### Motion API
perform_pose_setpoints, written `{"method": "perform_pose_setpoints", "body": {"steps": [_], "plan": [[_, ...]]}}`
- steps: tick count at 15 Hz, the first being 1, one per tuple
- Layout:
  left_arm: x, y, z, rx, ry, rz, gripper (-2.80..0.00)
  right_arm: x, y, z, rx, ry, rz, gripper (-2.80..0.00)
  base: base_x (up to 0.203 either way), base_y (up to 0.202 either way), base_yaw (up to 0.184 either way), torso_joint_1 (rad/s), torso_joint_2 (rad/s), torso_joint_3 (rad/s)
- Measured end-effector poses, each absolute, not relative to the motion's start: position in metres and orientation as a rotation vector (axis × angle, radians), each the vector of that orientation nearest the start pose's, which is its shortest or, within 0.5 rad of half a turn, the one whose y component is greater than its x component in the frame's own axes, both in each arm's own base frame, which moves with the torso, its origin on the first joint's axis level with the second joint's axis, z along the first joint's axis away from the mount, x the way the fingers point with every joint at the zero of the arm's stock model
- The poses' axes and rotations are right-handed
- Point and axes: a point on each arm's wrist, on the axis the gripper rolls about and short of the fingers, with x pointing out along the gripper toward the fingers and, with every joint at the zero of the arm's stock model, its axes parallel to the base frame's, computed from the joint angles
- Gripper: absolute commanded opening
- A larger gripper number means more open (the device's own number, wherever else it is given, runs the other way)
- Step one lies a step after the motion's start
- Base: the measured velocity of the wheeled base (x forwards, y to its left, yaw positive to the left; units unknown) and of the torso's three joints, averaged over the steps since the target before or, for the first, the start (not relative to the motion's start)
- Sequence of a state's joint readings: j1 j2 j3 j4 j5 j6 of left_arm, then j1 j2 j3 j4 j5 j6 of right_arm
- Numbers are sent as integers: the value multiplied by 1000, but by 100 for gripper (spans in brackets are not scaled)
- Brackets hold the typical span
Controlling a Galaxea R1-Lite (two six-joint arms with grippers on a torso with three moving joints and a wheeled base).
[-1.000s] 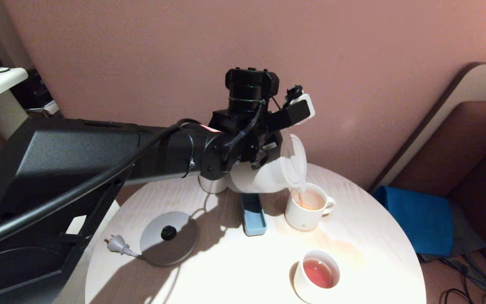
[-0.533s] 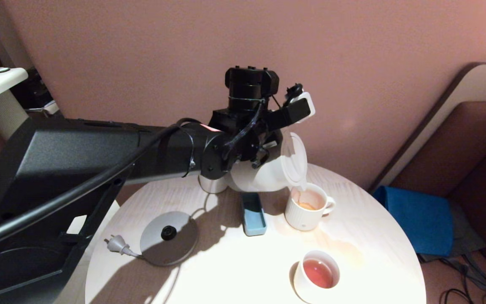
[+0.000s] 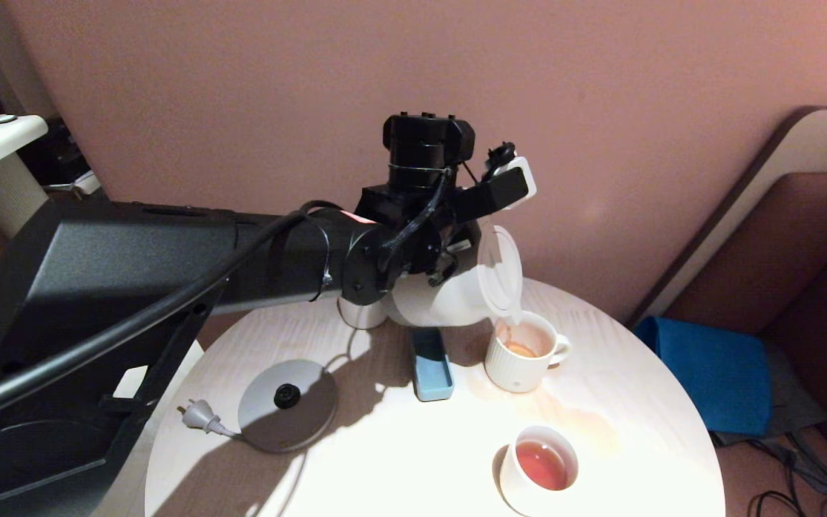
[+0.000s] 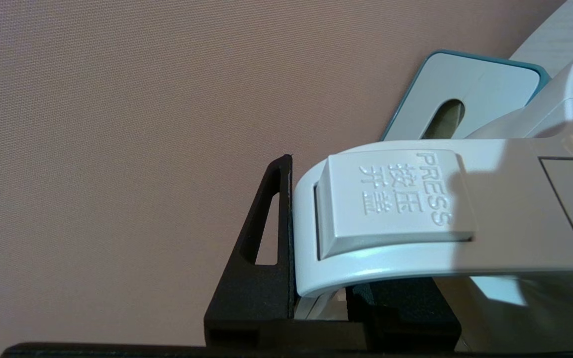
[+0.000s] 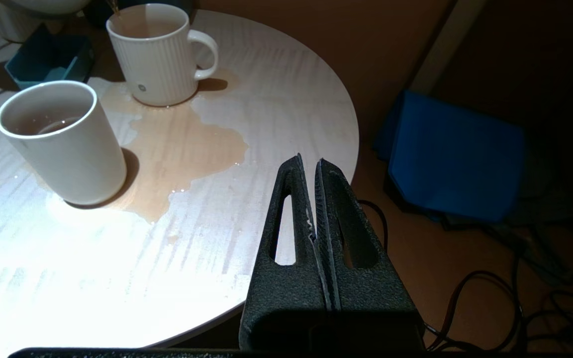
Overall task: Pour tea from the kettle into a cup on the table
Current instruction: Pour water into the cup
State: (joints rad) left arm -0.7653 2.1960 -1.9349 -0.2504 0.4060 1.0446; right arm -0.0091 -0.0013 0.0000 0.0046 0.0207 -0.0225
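Kettle [image 3: 449,298] first: your left gripper [image 4: 316,308] is clamped on its white loop handle, holding it tipped steeply above the round table [image 3: 399,445], spout low over the ribbed cup [image 3: 523,355]. The lid is shut, its top toward the cup.

Taking that cup as your landmark: a thin thread of tea [image 3: 517,346] shows at its inner wall, and the reddish-brown level inside looks about the same as a second ago (the arm has not moved either). You can judge the pour as still under way.

Just beside the cup, toward the kettle's body, lies a small blue tray [image 3: 431,366]. Nearer you stands a plainer white cup [image 3: 539,467] already holding tea. Between the two cups a brown puddle [image 5: 182,144] spreads on the wood, touching both bases.

Well apart, the grey kettle base [image 3: 286,404] sits with its plug.

Your right gripper [image 5: 319,199] hangs off the table's edge, fingers pressed together, empty.
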Motion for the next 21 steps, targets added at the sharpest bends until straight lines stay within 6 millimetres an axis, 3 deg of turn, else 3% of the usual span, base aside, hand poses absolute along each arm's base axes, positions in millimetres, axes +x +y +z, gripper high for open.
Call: {"method": "perform_pose_setpoints", "body": {"steps": [21], "plan": [[341,-319,267,1065,-191,-329,-280,-23,1,75,-23,3,12,-280,0,0,0,0,0,0]]}}
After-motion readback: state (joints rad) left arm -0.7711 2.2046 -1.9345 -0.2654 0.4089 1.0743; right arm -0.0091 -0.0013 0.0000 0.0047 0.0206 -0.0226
